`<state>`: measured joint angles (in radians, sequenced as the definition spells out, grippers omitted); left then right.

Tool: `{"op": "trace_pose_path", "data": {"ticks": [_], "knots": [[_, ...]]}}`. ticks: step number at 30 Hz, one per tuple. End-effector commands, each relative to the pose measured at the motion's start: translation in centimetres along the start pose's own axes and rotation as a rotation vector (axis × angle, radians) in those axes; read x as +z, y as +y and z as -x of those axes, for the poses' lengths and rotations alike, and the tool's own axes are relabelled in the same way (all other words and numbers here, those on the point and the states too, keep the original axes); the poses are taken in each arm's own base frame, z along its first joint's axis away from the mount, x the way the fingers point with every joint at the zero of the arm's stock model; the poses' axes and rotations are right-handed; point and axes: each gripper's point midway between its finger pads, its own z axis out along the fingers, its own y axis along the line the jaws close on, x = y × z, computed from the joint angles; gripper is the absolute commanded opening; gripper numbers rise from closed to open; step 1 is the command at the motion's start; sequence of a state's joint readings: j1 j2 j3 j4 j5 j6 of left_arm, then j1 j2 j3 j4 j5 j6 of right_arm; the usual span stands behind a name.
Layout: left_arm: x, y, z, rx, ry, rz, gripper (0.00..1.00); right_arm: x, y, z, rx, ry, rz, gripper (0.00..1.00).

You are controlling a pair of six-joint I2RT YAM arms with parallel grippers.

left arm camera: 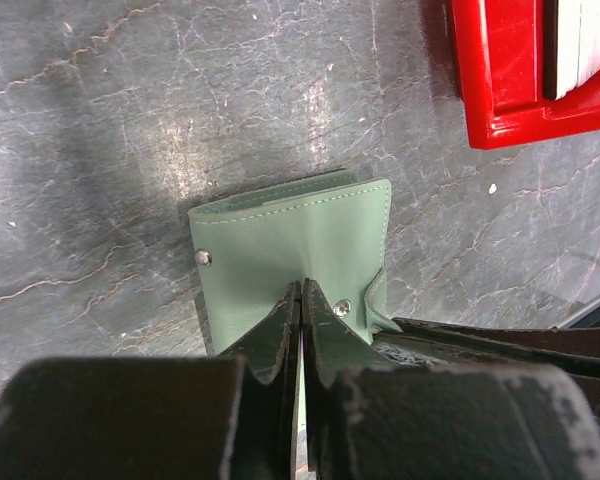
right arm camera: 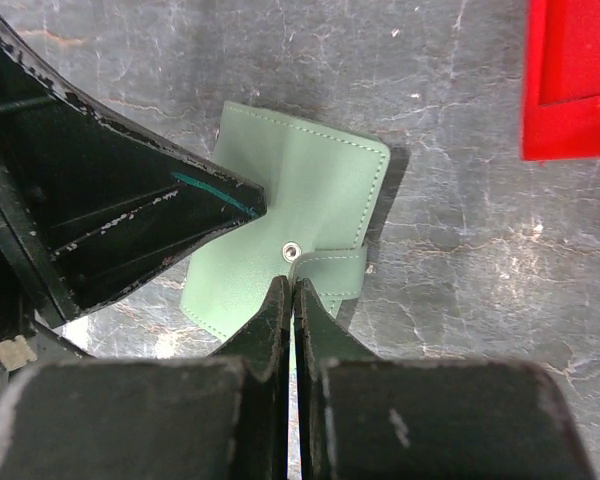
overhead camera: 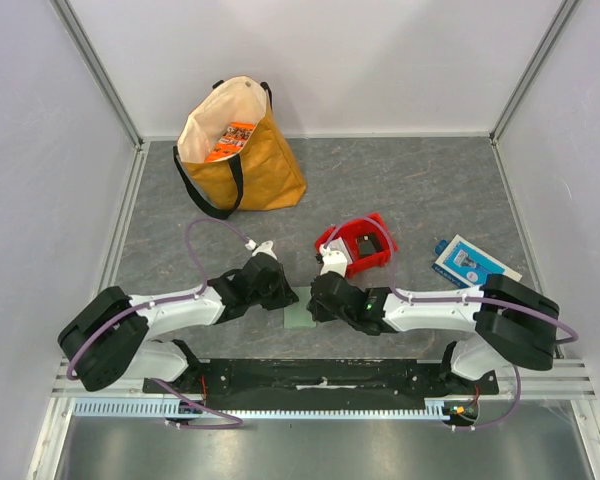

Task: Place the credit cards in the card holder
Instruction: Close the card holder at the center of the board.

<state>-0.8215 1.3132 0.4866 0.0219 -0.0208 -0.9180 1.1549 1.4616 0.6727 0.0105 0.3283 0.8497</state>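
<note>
Pale-green card holder (left arm camera: 290,240), its middle by fully closed left jaws and fully closed right jaws

A grey, marbled counter (overhead camera: 410,190) carries a mustard tote bag (overhead camera: 255,165) with black handles at the far left; something orange (overhead camera: 230,140) shows inside its open mouth. A red bin (overhead camera: 358,248) sits near the middle, and a blue-and-white box (overhead camera: 470,263) lies well to its right. Nearer the bases, the left gripper (overhead camera: 283,297) and the right gripper (overhead camera: 316,303) close in from either side on a pale-green card holder (overhead camera: 298,320) lying flat, its near part showing between them. The fingers themselves are hidden from above.
</note>
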Motion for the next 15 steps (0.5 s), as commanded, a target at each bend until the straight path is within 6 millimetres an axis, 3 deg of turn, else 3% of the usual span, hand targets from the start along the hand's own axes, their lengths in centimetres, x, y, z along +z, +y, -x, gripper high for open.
{"op": "trace_pose_path", "data": {"ticks": [1,15], "knots": [[0.5,2.0,-1.0,0.031,0.008,0.049,0.05,0.4,0.7,-0.5,-0.058,0.050,0.008,0.00],[-1.9,0.9,-0.7,0.070,-0.030,-0.055,0.18,1.0,-0.7,-1.0,-0.068,0.074,-0.082,0.00]]}}
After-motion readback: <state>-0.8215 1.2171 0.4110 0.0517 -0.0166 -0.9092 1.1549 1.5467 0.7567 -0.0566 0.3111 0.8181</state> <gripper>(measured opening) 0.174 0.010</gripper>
